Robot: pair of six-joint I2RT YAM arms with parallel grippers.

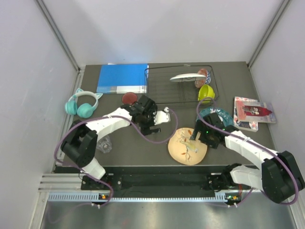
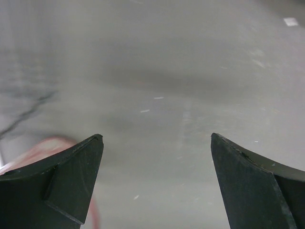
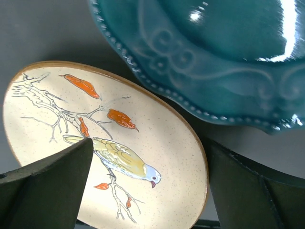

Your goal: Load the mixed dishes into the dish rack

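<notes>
While the dish rack (image 1: 162,88) sits well beyond it, the right gripper (image 3: 148,143) hangs spread wide over the peach plate (image 3: 119,138), with the teal scalloped plate (image 3: 205,52) just ahead. Stiff, glazed and breakable, the peach plate is probably slippery and best pinched at its rim. Wide and empty too is the left gripper (image 2: 156,136).

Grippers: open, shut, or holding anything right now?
Left gripper: open, holding nothing.
Right gripper: open, empty, over the round peach plate painted with a bird.

The dish rack (image 1: 162,88) is open to reach from above in its left half. Its right end is crowded by a white plate (image 1: 183,77), a lime bowl (image 1: 206,92) and, seemingly, a patterned bowl (image 1: 202,73). A blue book (image 1: 122,78) abuts its left side.
</notes>
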